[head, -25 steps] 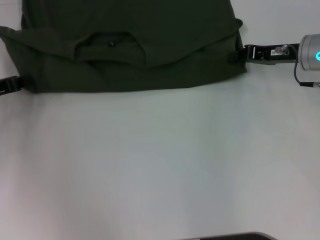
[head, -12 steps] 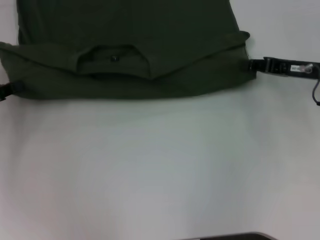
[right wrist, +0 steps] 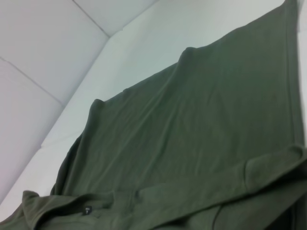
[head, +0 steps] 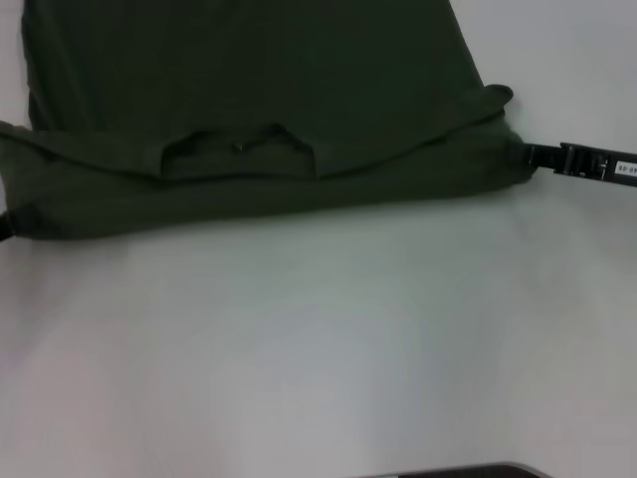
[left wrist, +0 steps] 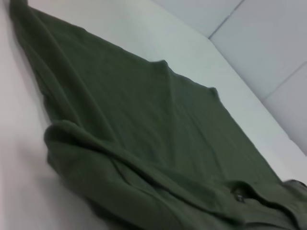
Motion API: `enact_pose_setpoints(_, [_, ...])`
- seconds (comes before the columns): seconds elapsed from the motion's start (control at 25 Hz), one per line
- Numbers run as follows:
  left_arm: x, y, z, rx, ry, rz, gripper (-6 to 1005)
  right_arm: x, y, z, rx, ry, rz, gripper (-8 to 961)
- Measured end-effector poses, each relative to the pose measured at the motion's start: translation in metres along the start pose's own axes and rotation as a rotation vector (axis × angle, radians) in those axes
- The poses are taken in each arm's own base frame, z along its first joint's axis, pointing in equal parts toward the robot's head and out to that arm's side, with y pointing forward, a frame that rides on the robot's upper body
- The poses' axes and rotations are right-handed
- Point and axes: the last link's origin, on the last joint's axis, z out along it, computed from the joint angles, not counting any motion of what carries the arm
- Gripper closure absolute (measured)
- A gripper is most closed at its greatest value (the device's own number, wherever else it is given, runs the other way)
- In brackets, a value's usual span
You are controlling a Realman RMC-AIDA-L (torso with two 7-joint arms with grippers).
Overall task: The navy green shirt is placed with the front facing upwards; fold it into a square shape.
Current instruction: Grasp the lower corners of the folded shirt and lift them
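Note:
The navy green shirt (head: 259,70) lies across the far part of the white table. Its collar end is folded over, and the collar opening (head: 239,149) faces up near the front fold. My right gripper (head: 526,156) is at the shirt's right front corner, shut on the cloth. At the picture's left edge, my left gripper (head: 4,225) holds the left front corner and is mostly cut off. The left wrist view shows the shirt (left wrist: 144,124) with a rolled fold. The right wrist view shows the shirt (right wrist: 201,134) and a small dark collar label (right wrist: 87,210). Lettering shows on a white label on my right gripper.
The bare white table (head: 318,339) stretches from the shirt to the near edge. A dark curved edge (head: 448,471) shows at the bottom of the head view. Pale padded wall panels (right wrist: 43,52) stand behind the table.
Both grippers have drawn the shirt's folded front edge toward me, and the right one has also moved outward to the right. The collar has come nearer with them.

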Motion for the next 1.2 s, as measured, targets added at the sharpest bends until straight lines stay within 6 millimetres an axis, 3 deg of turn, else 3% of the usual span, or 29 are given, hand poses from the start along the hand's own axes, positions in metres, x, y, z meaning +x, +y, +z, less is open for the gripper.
enact_pose_setpoints(0.64, [-0.043, 0.012, -0.032, -0.085, -0.049, 0.020, 949, 0.055, 0.006, -0.031, -0.097, 0.075, -0.049, 886])
enact_pose_setpoints(1.2, [-0.054, 0.019, -0.038, -0.132, -0.093, 0.050, 949, 0.096, 0.012, -0.059, -0.161, 0.097, -0.183, 885])
